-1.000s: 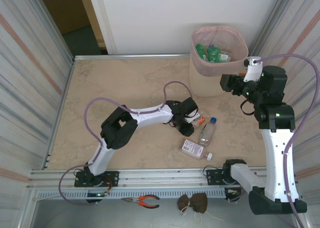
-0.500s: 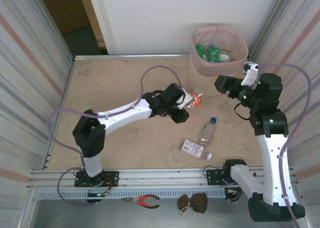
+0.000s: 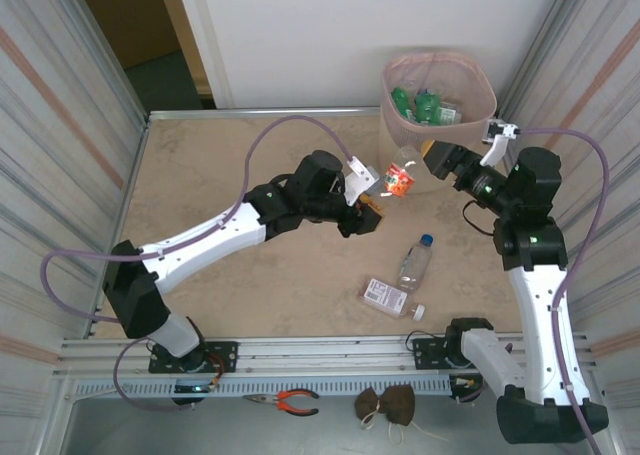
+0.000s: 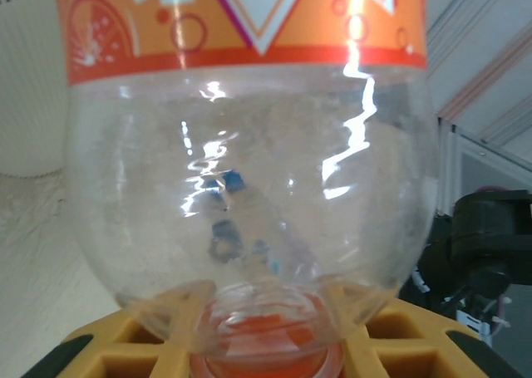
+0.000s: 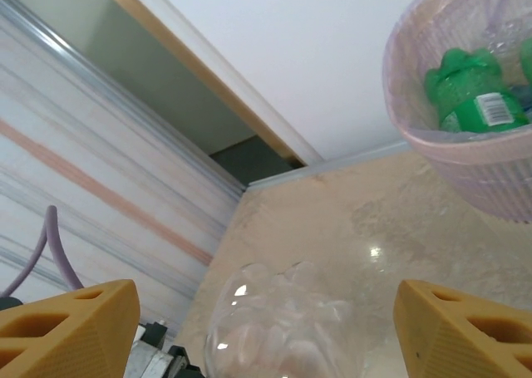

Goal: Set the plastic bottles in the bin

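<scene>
I'm looking down on a beige stone-look table boxed in by ribbed side panels, with a white wall behind. The bin stands at the upper right of the overhead view, and green and clear bottles already lie in its pink liner.

The big change over the last second is on the left arm. It was low at the middle of the table beside the loose bottles. It has since lifted almost straight up and carried the orange-labelled bottle with it. The left gripper is clamped on the bottle's neck; its wrist camera shows the orange cap pinched between the yellow fingers.

The bottle now hangs clear of the table, just in front of the bin's wall and lower in the frame than its rim.

The right gripper has swung in to face it and its jaws have spread. On its wrist camera the bottle's clear base sits between the parted fingertips with a gap on each side, so nothing is gripped there yet.

I read this as a handover being set up, with the right arm better placed to reach the rim.

Two bottles wait on the table at lower centre-right: a blue-capped bottle and a flat white-labelled bottle.
</scene>
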Action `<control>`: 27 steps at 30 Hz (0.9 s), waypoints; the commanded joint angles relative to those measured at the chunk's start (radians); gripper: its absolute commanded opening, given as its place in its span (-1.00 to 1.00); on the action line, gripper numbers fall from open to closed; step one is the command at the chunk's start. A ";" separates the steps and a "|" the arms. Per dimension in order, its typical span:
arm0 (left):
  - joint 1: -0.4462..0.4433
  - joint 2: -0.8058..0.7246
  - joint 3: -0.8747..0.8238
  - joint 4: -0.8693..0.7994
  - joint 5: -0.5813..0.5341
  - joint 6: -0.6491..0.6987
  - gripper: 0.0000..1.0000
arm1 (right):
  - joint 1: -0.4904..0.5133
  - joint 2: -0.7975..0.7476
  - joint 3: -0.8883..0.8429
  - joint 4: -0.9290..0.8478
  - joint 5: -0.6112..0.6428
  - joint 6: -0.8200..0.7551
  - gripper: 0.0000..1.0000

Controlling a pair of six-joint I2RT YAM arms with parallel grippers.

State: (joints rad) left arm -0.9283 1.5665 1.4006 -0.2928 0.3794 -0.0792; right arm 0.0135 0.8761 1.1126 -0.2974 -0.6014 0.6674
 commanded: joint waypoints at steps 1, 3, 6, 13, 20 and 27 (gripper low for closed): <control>0.007 -0.039 0.035 0.020 0.047 -0.003 -0.41 | 0.010 0.023 0.020 0.037 -0.060 0.042 0.61; 0.007 -0.038 0.049 0.008 0.047 -0.004 -0.41 | 0.015 0.029 0.019 0.040 -0.056 0.047 0.65; 0.008 -0.036 0.057 0.002 0.043 -0.005 -0.40 | 0.022 0.048 0.019 0.045 -0.070 0.055 0.68; 0.007 -0.013 0.095 -0.054 -0.029 -0.019 -0.40 | 0.065 0.082 -0.004 0.090 -0.091 0.101 0.63; 0.007 0.003 0.115 -0.069 -0.038 -0.027 -0.41 | 0.101 0.090 -0.009 0.100 -0.066 0.098 0.49; 0.008 0.003 0.114 -0.059 -0.014 -0.025 -0.41 | 0.109 0.093 -0.007 0.106 -0.049 0.090 0.38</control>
State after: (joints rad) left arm -0.9283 1.5726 1.4849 -0.3462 0.3485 -0.0944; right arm 0.1123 0.9630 1.1069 -0.2272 -0.6525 0.7540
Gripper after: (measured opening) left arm 0.328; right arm 0.692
